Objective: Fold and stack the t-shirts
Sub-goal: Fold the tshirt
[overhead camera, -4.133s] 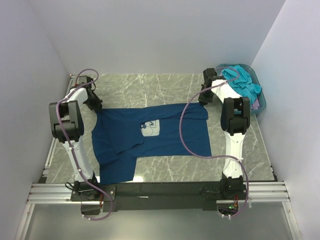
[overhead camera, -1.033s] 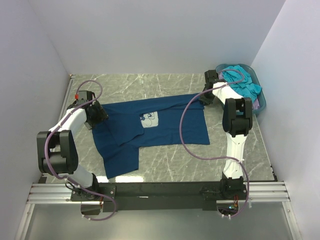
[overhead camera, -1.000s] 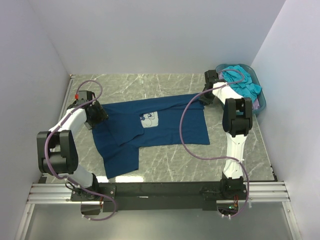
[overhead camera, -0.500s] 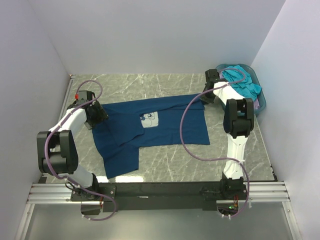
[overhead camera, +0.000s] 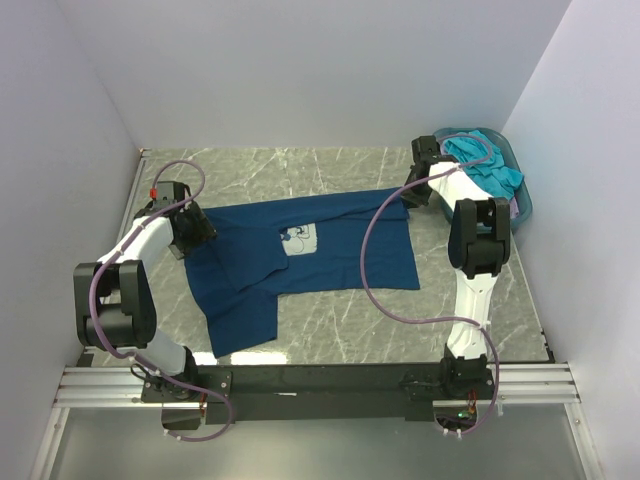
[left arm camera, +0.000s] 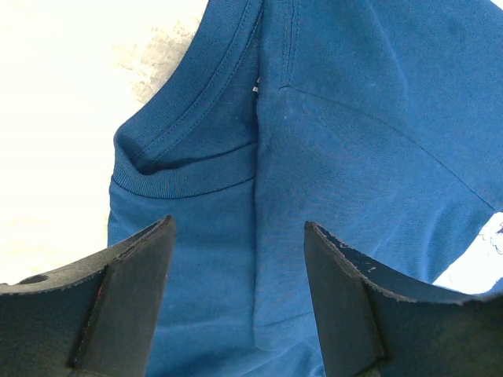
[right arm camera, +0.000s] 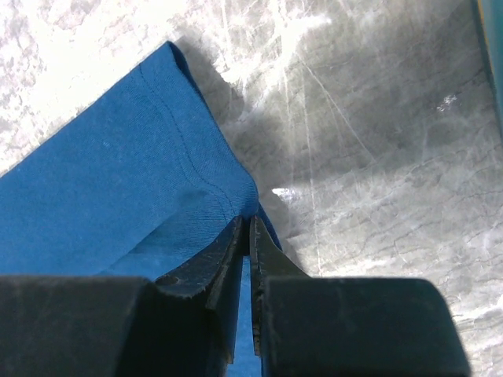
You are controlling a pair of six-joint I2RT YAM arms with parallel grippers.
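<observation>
Checking the teal basket (overhead camera: 527, 203), I find the turquoise tee (overhead camera: 490, 168) heaped over a lilac one (overhead camera: 512, 209). Beside the basket the navy tee (overhead camera: 320, 265) lies spread on the table (overhead camera: 330, 175). Only wrist views show the right gripper (right arm camera: 245, 228) pinching its basket-side corner, the left gripper (left arm camera: 240, 236) spread above the collar (left arm camera: 185, 169). Bare marble fronts the basket.

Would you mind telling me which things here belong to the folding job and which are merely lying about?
Part of the job:
navy t-shirt, laid out
turquoise t-shirt and lilac t-shirt, heaped at the far right
right gripper, shut on the navy hem corner
left gripper, open over the collar

Just there:
teal basket
marble table
purple cables
</observation>
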